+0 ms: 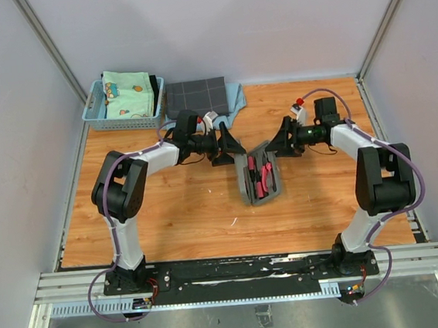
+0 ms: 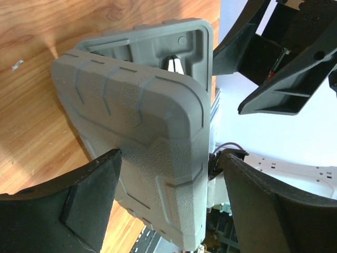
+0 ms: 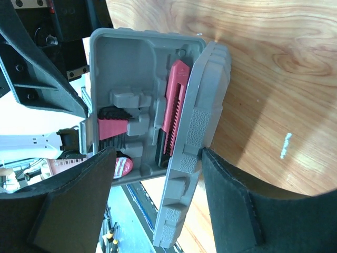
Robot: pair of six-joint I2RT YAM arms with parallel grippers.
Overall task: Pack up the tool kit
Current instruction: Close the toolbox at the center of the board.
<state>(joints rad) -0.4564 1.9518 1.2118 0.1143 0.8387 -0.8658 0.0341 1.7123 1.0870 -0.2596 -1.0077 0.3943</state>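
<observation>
Nearly complete, by appearance: pink tools (image 3: 174,105) sit in slots inside the tool kit case (image 1: 259,177), whose lid (image 2: 137,137) stands half raised and is not yet shut. The left gripper (image 1: 231,149), just left of the case, and the right gripper (image 1: 279,141), just right of it, straddle it with fingers spread, grasping nothing.

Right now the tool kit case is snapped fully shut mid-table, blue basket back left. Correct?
Not shut. The tool kit case stands partly open, its two halves apart at an angle, a pink tool showing in its slot; the right wrist view shows it. It is mid-table, and the blue basket is back left.
</observation>
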